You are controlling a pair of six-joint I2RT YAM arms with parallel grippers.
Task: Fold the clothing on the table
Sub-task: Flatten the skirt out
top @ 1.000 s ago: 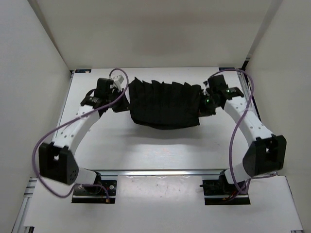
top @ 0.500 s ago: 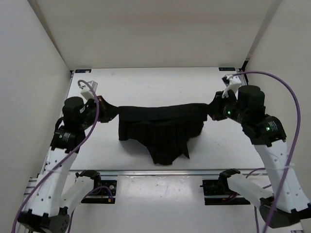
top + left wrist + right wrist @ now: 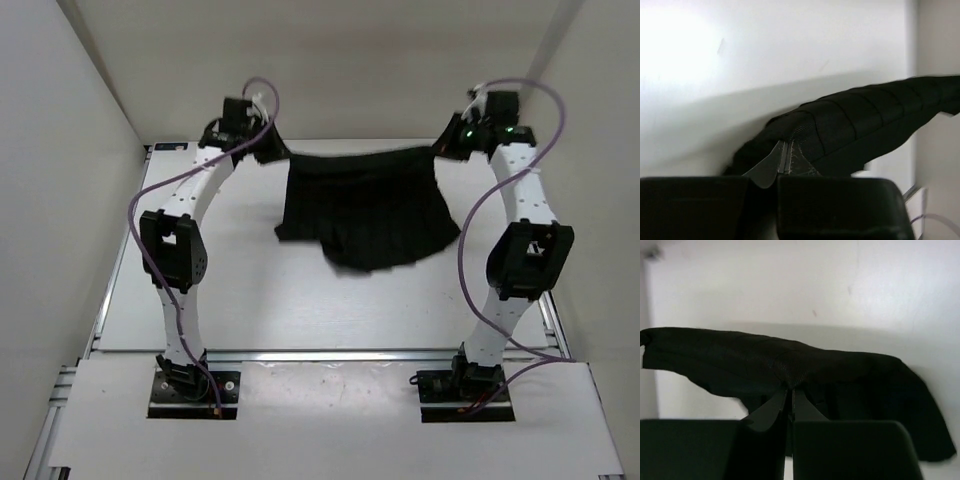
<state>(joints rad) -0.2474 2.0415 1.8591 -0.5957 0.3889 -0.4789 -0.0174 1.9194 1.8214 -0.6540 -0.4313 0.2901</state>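
Left gripper [image 3: 266, 154] and right gripper [image 3: 444, 148] each pinched an upper corner of the black pleated skirt [image 3: 366, 215], fingers pressed together on the cloth. The skirt's top edge was stretched between them above the far end of the white table [image 3: 250, 290], with the hem draping toward the near side.

We find the black pleated fabric garment [image 3: 365, 210] over the far half of the flat white tabletop [image 3: 250, 300], its top edge strung left to right close to the white back wall [image 3: 330, 70]. The left arm's black two-finger gripper [image 3: 262, 152] pinches that edge's left corner and the right arm's black two-finger gripper [image 3: 447, 145] its right corner, so the cloth lies between them. From that edge the rest spreads toward us, the hem nearer the table's middle. The metal rail [image 3: 330, 354] runs along the near edge.
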